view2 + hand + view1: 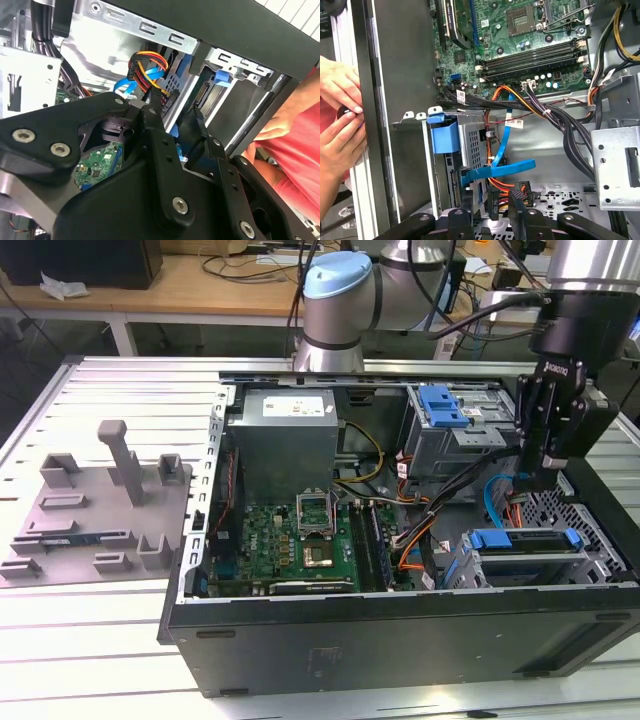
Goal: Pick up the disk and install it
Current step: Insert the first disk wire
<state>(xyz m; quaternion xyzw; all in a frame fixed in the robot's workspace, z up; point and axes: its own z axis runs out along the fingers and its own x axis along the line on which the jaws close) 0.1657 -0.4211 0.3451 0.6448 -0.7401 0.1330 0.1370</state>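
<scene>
We see the pincer [541,480] hanging inside the open computer case [400,640] on the slotted counter [120,390], its jaws parted and holding nothing. The disk [525,540], blue carrier bracket uppermost, lies in a grey bay toward the exterior view's right, just beneath the pincer and apart from it. Whether it is pushed fully home we cannot tell.

In the first wrist view a blue data cable [506,170] and a bundle of orange power wires [507,186] run close by the pincer's tips. We judge these the chief hazard: a descending finger could hook a cable and drag its plug loose. A person's hands [337,95] rest at the case wall, close enough to be caught should the arm swing outward. A skewed grip on the bracket could also jam the disk in its bay.
</scene>
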